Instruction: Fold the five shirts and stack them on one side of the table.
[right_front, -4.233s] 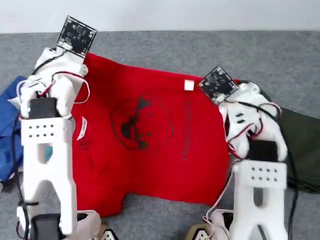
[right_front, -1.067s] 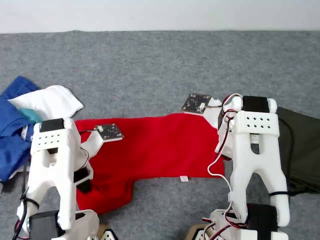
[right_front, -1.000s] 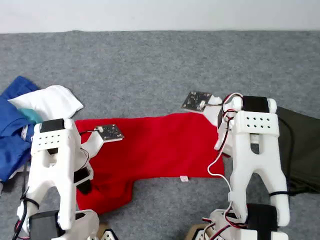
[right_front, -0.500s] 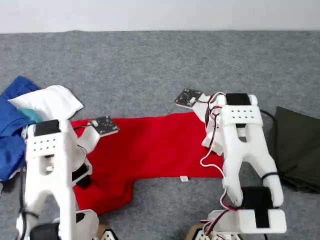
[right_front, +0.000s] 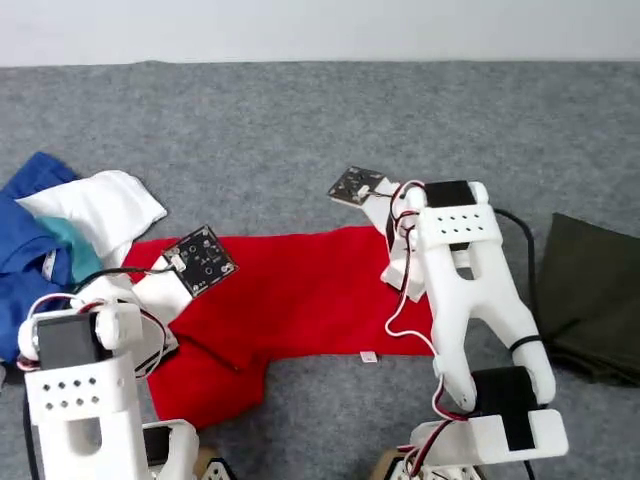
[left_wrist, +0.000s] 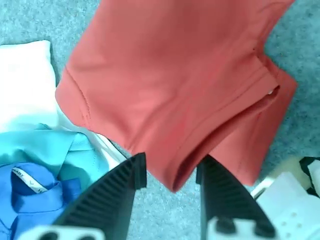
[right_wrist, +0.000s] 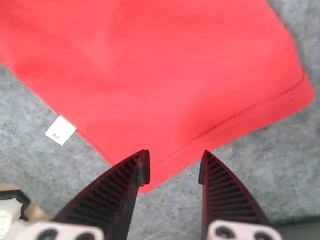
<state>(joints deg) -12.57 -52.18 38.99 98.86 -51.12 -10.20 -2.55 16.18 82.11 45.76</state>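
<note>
A red shirt (right_front: 300, 295) lies folded in half across the middle of the grey table, with a sleeve sticking out toward the near left. In the left wrist view my left gripper (left_wrist: 170, 182) is open just above the shirt's (left_wrist: 165, 85) folded sleeve end. My right gripper (right_wrist: 172, 172) is open over the shirt's (right_wrist: 140, 65) hem, near a small white tag (right_wrist: 60, 131). A white shirt (right_front: 100, 205), a teal one (right_front: 75, 238) and a blue one (right_front: 25, 260) are heaped at the left. A dark green shirt (right_front: 590, 300) lies at the right.
The left arm (right_front: 85, 370) stands over the shirt's near-left corner, the right arm (right_front: 455, 290) over its right end. Bare grey table (right_front: 300, 130) stretches behind the red shirt to the far edge.
The red shirt, spread flat earlier, now lies folded in half. Over the last second the right arm swung left along the shirt, and the left arm drew back toward the near edge.
</note>
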